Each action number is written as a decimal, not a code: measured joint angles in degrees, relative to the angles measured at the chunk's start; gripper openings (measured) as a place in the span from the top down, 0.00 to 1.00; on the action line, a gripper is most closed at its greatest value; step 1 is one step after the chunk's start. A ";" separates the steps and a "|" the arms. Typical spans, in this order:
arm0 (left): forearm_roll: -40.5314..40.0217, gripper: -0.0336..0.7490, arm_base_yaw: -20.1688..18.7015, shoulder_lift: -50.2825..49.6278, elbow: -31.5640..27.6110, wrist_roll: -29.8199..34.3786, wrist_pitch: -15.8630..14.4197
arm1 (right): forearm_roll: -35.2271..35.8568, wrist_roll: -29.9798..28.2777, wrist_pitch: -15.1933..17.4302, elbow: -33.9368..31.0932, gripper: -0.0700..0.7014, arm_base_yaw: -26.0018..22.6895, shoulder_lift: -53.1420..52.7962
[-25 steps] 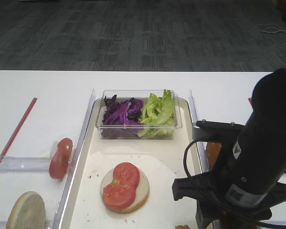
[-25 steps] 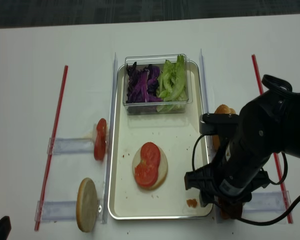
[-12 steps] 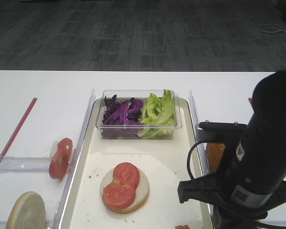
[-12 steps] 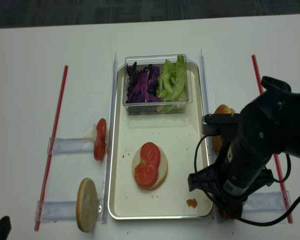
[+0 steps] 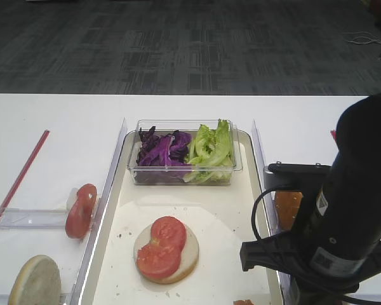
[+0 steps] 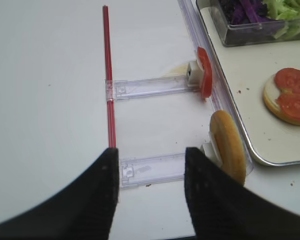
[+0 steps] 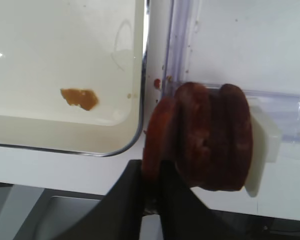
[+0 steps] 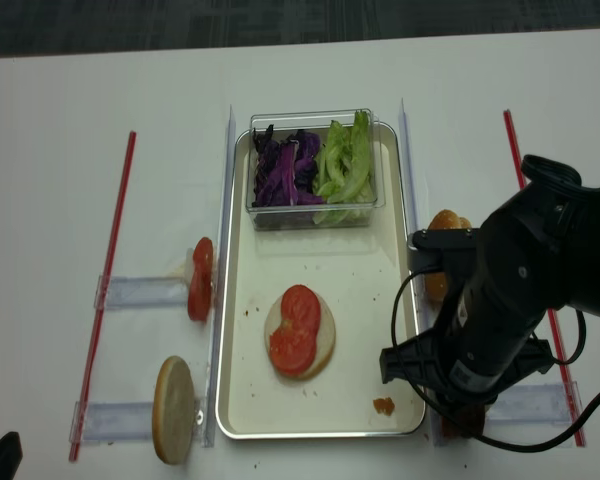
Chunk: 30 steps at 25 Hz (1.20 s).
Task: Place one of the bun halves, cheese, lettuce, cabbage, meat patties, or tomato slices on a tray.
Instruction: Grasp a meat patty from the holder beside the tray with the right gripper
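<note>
Patties (image 7: 212,142) stand in a rack right ahead of the right claw (image 7: 151,172), which pinches the outermost one. Next, lift it over to the tray (image 7: 65,55) on its left.

The big black right arm (image 8: 510,300) covers the right gripper in both high views, so its tips cannot be seen there. The arm also hides most of the meat patties (image 7: 210,145) and part of a bun half (image 8: 442,225). In the right wrist view the right gripper (image 7: 151,187) is cut off at the bottom edge. The left gripper (image 6: 150,195) is cut off too.
</note>
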State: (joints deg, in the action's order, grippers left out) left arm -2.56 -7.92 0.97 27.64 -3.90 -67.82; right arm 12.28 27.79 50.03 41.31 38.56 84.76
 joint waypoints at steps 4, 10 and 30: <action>0.00 0.58 0.00 0.00 0.00 0.00 0.00 | -0.22 0.34 0.23 0.00 0.77 0.00 0.00; 0.00 0.58 0.00 0.00 0.00 0.00 0.00 | -0.55 0.59 1.02 0.00 0.77 0.00 -1.35; 0.00 0.58 0.00 0.00 0.00 0.00 0.00 | -0.55 1.85 5.21 0.73 0.77 0.00 -6.20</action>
State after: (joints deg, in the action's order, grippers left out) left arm -2.56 -7.92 0.97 27.64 -3.90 -67.82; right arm 11.73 29.64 55.24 42.03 38.56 78.55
